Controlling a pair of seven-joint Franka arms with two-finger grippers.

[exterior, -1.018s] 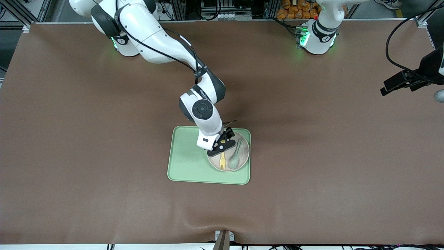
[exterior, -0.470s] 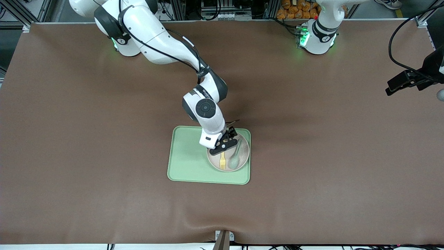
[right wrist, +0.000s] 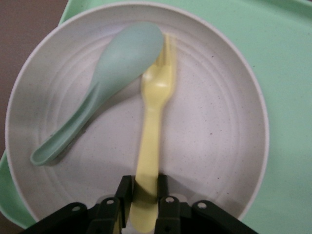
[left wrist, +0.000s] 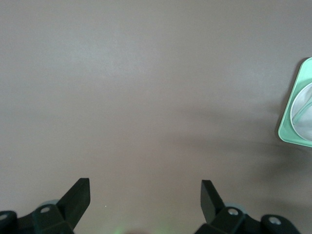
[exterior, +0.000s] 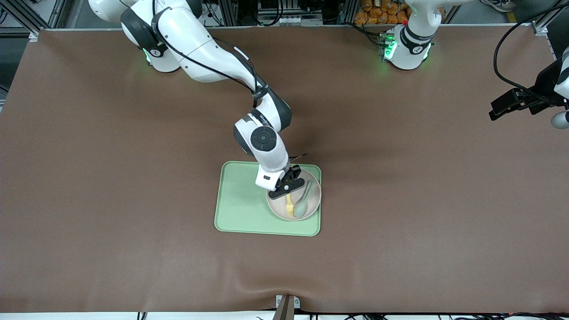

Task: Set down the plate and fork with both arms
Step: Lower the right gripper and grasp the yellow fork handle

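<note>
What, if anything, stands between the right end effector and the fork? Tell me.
Nothing visible: the right end effector is shut on the fork handle over the plate. The spoon lies beside it, bowl touching the tines.

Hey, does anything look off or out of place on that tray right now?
Nothing is spilled or broken. The plate sits at the tray's corner toward the left arm's end. The green spoon lies on the plate, its bowl against the fork's tines. The right gripper pinches the fork's handle; the left gripper waits open.
</note>
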